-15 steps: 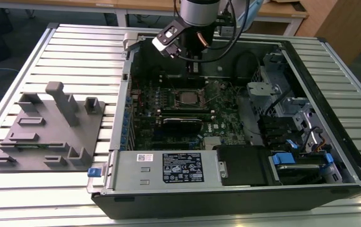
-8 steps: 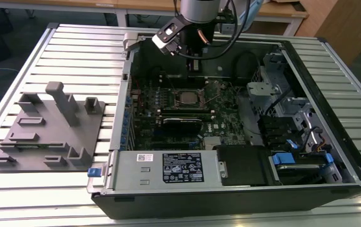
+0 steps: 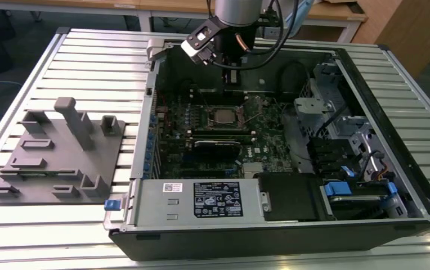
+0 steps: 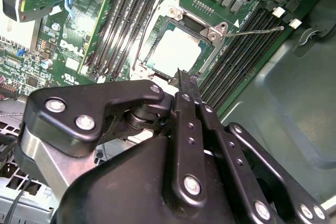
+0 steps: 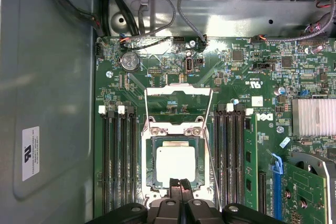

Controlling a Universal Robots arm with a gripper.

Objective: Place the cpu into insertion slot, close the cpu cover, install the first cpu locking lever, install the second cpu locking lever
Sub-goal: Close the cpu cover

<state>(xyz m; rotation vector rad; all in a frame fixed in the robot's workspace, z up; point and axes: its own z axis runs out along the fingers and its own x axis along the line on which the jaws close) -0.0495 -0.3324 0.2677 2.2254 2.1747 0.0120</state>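
Observation:
The cpu [image 5: 176, 163] lies flat in the insertion slot [image 5: 150, 153], its pale metal top showing in both wrist views [image 4: 176, 51]. In the exterior view it sits mid-board [image 3: 224, 116]. The cpu cover [image 5: 178, 92] stands swung open behind the socket, with green board visible through its window. A thin wire locking lever [image 4: 257, 31] sticks out unlatched beside the socket. My gripper [image 5: 179, 183] hangs above the socket's near edge, its two slim fingers pressed together and holding nothing; in the exterior view it [image 3: 231, 79] is high over the back of the case.
The open computer case [image 3: 395, 84] lies on a slatted table. Black memory slots [image 5: 118, 161] flank the socket. A graphics card [image 5: 310, 192] and a heat sink [image 5: 313, 116] lie to one side. A grey fixture block [image 3: 57, 152] stands at the exterior view's left.

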